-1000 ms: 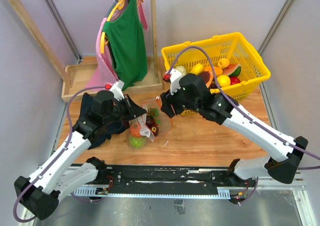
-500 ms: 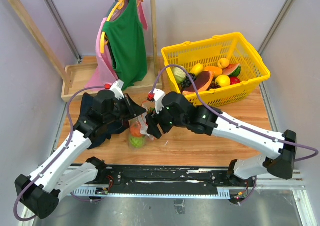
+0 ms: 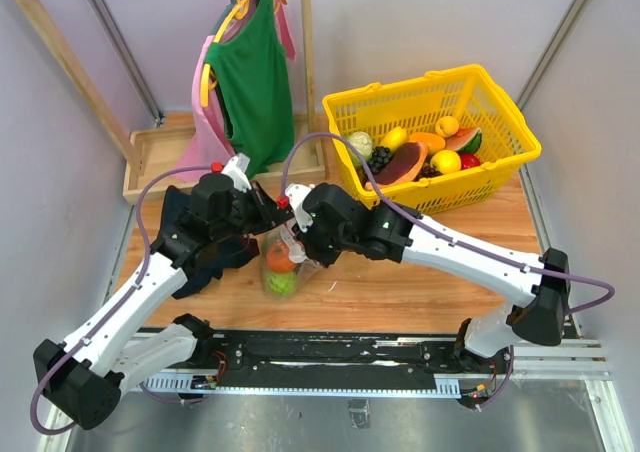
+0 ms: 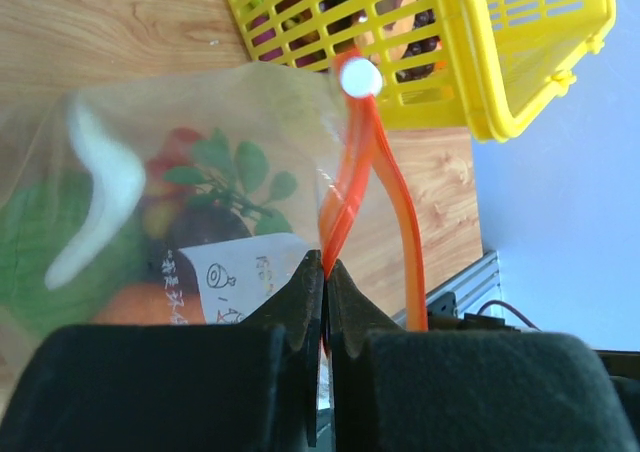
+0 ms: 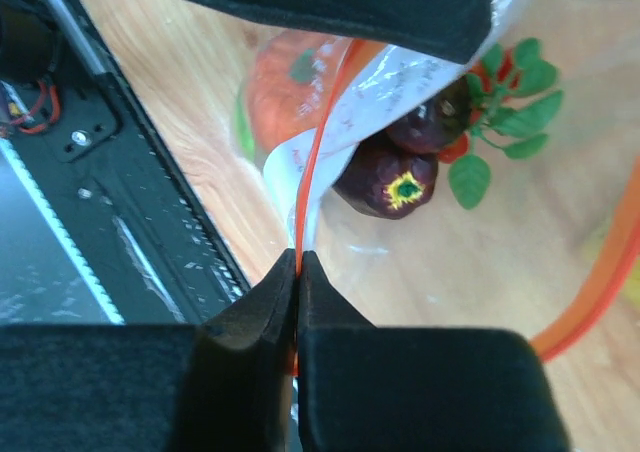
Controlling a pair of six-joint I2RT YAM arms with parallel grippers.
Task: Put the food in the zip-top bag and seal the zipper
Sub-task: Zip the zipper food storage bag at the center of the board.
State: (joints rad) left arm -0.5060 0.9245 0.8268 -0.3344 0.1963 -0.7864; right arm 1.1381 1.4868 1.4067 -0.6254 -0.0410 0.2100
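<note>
The zip-top bag (image 3: 283, 268) hangs between both grippers just above the wooden table. Food shows through it: an orange piece (image 3: 281, 257), a green piece (image 3: 281, 283), and a dark purple fruit (image 5: 386, 178) beside green leaves. My left gripper (image 3: 268, 215) is shut on the orange-red zipper (image 4: 346, 197), just above the bag's white label (image 4: 240, 277). My right gripper (image 3: 297, 238) is shut on the zipper (image 5: 317, 162) a short way along, close to the left fingers (image 5: 330, 2). In the left wrist view the zipper's two strips part beyond my jaws.
A yellow basket (image 3: 503, 148) with several more toy fruits stands at the back right. A wooden rack (image 3: 306, 32) with a green top (image 3: 250, 72) and a pink garment stands at the back left. A dark cloth (image 3: 205, 262) lies under the left arm.
My right arm has swung left from the basket to the bag, and its jaws have shut on the zipper next to the left gripper. The bag still hangs at about the same height.
</note>
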